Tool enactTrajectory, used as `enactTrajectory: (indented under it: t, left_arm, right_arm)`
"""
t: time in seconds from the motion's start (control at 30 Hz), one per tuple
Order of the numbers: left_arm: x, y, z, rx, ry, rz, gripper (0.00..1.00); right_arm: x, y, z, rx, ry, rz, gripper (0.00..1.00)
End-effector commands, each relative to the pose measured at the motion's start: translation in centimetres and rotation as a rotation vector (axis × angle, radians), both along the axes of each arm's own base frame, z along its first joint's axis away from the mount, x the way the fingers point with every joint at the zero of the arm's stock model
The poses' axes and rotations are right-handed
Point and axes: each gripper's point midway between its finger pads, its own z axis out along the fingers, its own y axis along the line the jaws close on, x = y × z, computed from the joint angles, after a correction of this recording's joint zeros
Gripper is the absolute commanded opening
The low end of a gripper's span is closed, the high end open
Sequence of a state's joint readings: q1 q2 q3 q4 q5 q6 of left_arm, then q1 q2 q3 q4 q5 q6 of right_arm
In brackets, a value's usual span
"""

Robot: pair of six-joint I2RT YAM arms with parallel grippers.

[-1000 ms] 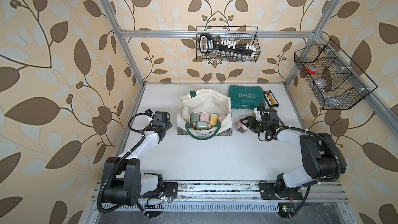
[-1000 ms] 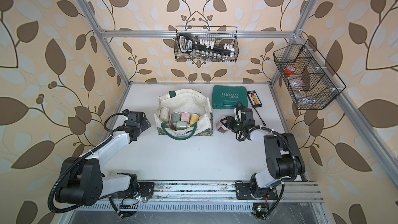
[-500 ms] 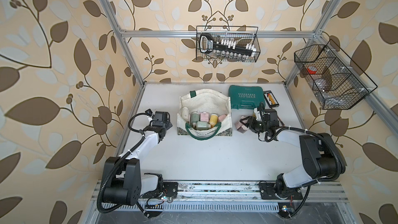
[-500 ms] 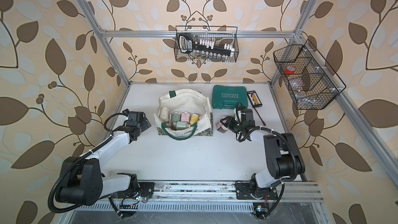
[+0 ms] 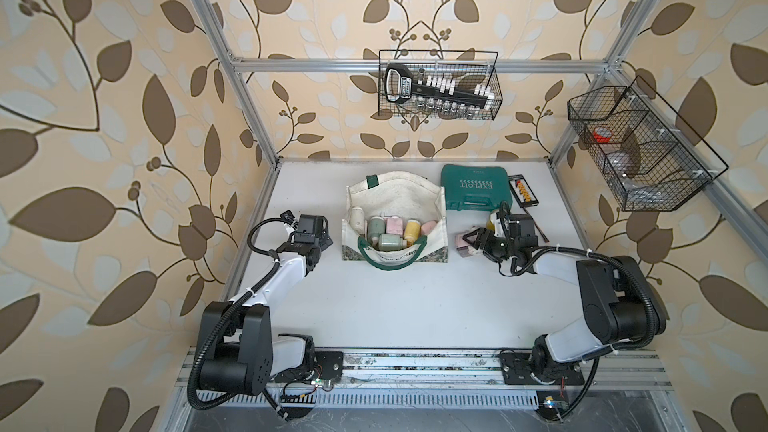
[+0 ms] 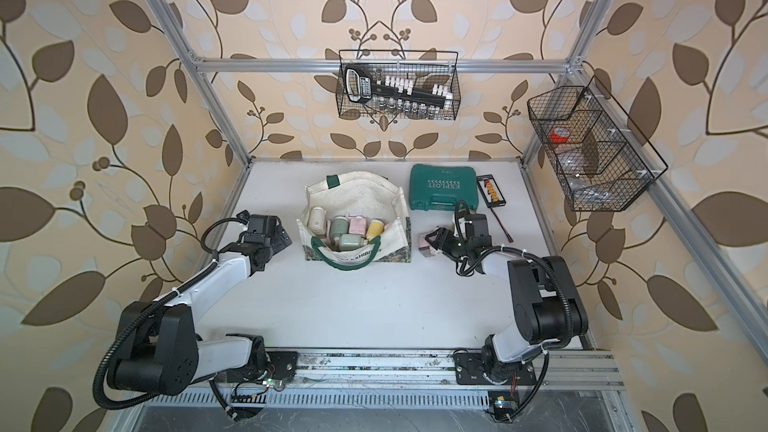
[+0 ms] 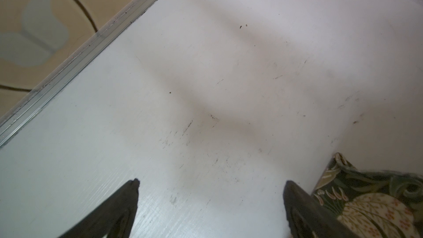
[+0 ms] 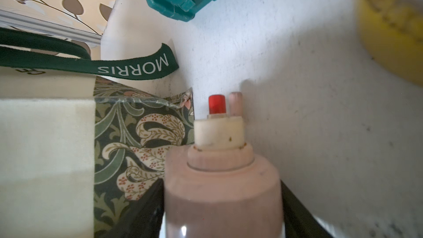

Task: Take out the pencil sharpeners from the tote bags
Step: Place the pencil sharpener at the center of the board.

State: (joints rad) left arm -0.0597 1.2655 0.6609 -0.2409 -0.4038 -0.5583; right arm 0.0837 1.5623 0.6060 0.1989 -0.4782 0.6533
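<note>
We log pink sharpener (image 8: 222,179) between right gripper (image 5: 468,243) jaws, grip unclear; red knob (image 8: 217,104) visible only from wrist; left gripper (image 7: 211,182) spread.

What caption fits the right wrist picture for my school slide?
Pink pencil sharpener between the right fingers, out of the tote bag, white table beneath.

One tote bag (image 5: 395,189) is seen. At least six pencil sharpeners (image 5: 395,225) are counted inside it, and one pink sharpener (image 5: 462,241) just beside it. One green case (image 5: 476,189) is counted near it.
</note>
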Motion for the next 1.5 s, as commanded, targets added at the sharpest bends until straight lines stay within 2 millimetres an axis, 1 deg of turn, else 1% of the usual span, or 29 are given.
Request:
enactTrajectory:
  t: [0.0,0.2,0.23,0.3,0.47,0.57,0.63,0.73,0.97,1.07,1.1,1.17,1.27,1.33,1.4,1.47]
  left_arm:
    - [0.8,0.4,1.6,0.015,-0.039,0.033,0.99]
    - [0.8,0.4,1.6,0.017,-0.040,0.035,0.99]
    - [0.8,0.4,1.6,0.017,-0.038,0.035,0.99]
    - [0.8,0.4,1.6,0.017,-0.037,0.035,0.99]
    - [0.8,0.4,1.6,0.018,-0.038,0.035,0.99]
    - [0.8,0.4,1.6,0.017,-0.037,0.037,0.99]
    - [0.8,0.5,1.6,0.019,-0.037,0.038,0.99]
    - [0.8,0.5,1.6,0.019,-0.039,0.038,0.99]
    - [0.7,0.2,2.0,0.012,-0.067,0.014,0.99]
    - [0.7,0.0,2.4,0.007,-0.091,0.004,0.99]
    - [0.6,0.0,2.4,0.006,-0.094,0.003,0.99]
    - [0.5,-0.1,2.6,0.002,-0.097,-0.007,0.99]
    - [-0.5,0.5,3.7,0.017,-0.089,0.036,0.99]
    - [-1.2,0.5,4.5,-0.003,-0.094,0.058,0.99]
    - [-1.7,0.1,4.8,-0.039,-0.100,0.059,0.99]
    - [-2.0,-0.3,4.8,-0.080,-0.102,0.065,0.99]
  right_arm:
    - [-1.4,-1.1,-2.5,-0.070,0.077,-0.020,0.74]
    - [-1.7,-1.6,-2.8,-0.097,0.084,-0.033,0.76]
    - [-1.7,-1.8,-3.0,-0.110,0.093,-0.040,0.79]
    - [-1.7,-2.2,-3.1,-0.139,0.104,-0.045,0.81]
    - [-1.6,-2.7,-2.8,-0.164,0.103,-0.065,0.83]
    - [-1.6,-3.5,-2.7,-0.200,0.115,-0.090,0.83]
    - [-1.5,-4.4,-2.5,-0.247,0.124,-0.121,0.86]
    - [-1.6,-5.1,-2.0,-0.282,0.120,-0.143,0.87]
    - [-1.5,-5.8,-1.5,-0.329,0.135,-0.151,0.89]
    - [-1.3,-6.2,-0.7,-0.350,0.129,-0.162,0.90]
    - [-1.2,-6.5,-0.2,-0.366,0.128,-0.173,0.91]
    - [-1.1,-7.3,1.2,-0.403,0.122,-0.198,0.99]
    - [-0.6,-8.7,4.2,-0.473,0.081,-0.252,1.00]
    - [0.1,-9.5,6.9,-0.503,0.034,-0.294,1.00]
    - [0.7,-10.4,9.5,-0.514,-0.008,-0.365,1.00]
    - [1.3,-10.6,12.3,-0.474,-0.077,-0.429,1.00]
